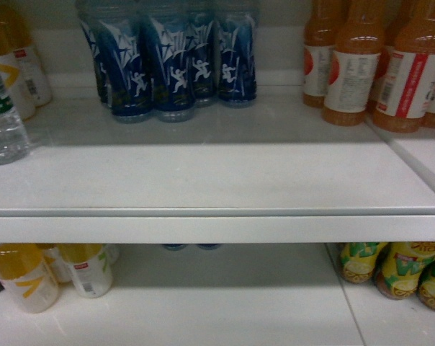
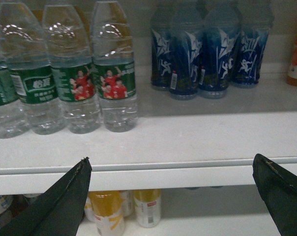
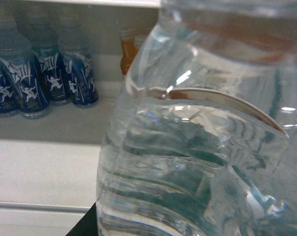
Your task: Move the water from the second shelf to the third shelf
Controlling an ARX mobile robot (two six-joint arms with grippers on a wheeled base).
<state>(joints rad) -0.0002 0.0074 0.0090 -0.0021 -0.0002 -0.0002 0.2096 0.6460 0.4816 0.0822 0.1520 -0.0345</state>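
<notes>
Your right pincer grasps the water bottle, clear ribbed plastic filling its wrist view; only a dark sliver of the pincer shows below it. Your left pincer is released, black fingers spread below the white shelf edge. Beyond its left finger stand green-labelled water bottles, caps cut off.

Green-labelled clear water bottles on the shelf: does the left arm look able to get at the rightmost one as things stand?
Probably yes. The left tool is open, in front of the white shelf. The rightmost clear ribbed water bottle with the green label stands at the row's end, with bare shelf before it and to its right.
</notes>
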